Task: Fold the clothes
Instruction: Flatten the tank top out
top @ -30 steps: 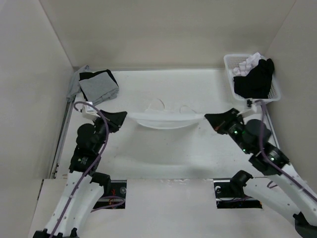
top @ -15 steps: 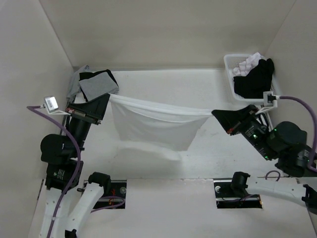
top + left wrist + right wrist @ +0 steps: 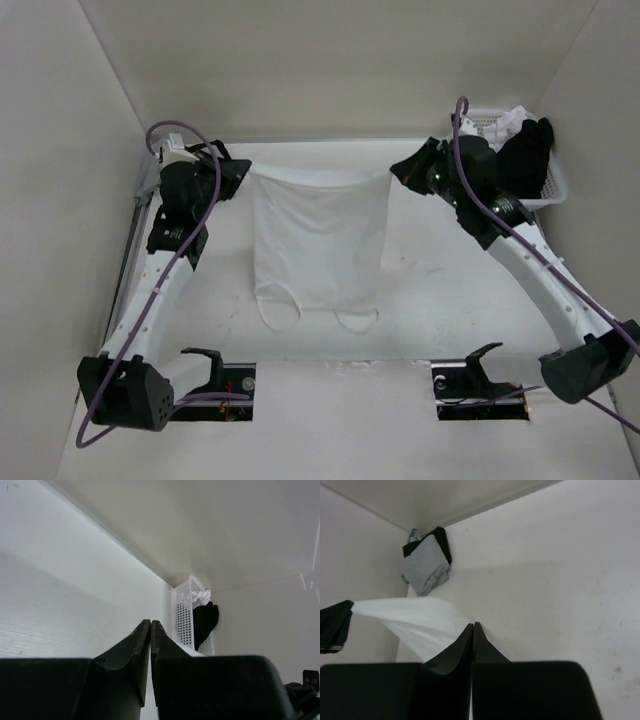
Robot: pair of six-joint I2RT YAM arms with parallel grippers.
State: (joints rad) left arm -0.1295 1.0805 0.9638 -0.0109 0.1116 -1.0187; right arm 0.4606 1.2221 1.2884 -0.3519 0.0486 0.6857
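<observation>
Left claw and right claw are each pinched shut on one upper corner of the white garment, holding that edge up across the far half of the table. Nearest the arm bases, the garment's lower end appears to rest on the table, its two strap loops lying open and slightly uneven. Above that, the cloth rises in one smooth sheet to the held edge, which dips a little between the claws. Risk one: the fabric is thin and each grip takes only a small bite of a corner, so a quick or unequal pull could slip one corner free and drop the sheet in a heap. Risk two: if the two claws descend out of step, the fold would likely land skewed, and the loops could tuck underneath and bunch. Risk three: the right arm stands just beside the basket and could knock it while swinging; the left arm stands equally near the grey and black pile in the far left corner. Container noted: one white perforated basket in the far right corner, holding a black garment that spills over its rim, with small white pieces on top.
</observation>
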